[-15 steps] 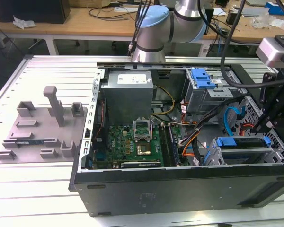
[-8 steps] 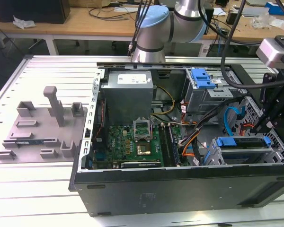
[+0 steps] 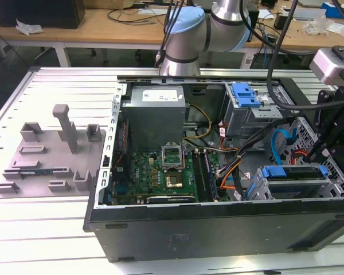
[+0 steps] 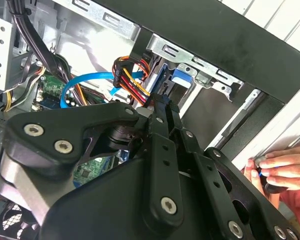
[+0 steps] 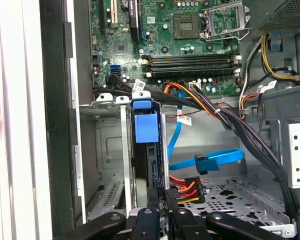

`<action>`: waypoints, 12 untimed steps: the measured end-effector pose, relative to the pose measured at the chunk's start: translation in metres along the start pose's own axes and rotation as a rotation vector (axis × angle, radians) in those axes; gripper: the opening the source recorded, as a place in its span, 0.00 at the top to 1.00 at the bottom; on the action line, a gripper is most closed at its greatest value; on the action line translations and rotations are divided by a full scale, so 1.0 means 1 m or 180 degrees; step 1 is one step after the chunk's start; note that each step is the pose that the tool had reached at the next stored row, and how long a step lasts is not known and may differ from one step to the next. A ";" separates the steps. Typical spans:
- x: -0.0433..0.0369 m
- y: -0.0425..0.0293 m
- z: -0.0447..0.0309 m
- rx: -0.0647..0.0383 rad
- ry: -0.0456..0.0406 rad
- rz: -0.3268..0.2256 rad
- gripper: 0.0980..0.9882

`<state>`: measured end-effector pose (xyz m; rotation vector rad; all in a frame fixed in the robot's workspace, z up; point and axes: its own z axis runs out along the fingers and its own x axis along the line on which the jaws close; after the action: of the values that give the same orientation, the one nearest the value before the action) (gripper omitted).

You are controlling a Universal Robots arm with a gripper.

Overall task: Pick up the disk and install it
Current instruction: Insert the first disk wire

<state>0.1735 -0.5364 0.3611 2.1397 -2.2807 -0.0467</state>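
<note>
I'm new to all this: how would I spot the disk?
Find the open computer case, then the metal cage in its near corner at the exterior view's right. The disk sits in it, edged in long bright blue plastic; the shorter blue latch lies farther back.

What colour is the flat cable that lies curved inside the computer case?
Bright blue. The flat cable shows best in the first wrist view.

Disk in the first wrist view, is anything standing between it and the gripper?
Nothing visible does. The disk sits in the drive cage slot straight ahead of the gripper; the red-orange cable plug lies beside, not between.
</note>
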 end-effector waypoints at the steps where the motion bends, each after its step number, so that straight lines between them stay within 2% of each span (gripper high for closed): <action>1: 0.0001 0.0000 0.0002 0.0000 0.0000 -0.0002 0.92; 12: 0.0005 0.0005 0.0022 -0.0001 0.0001 -0.0049 0.92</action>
<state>0.1729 -0.5368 0.3590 2.1569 -2.2641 -0.0465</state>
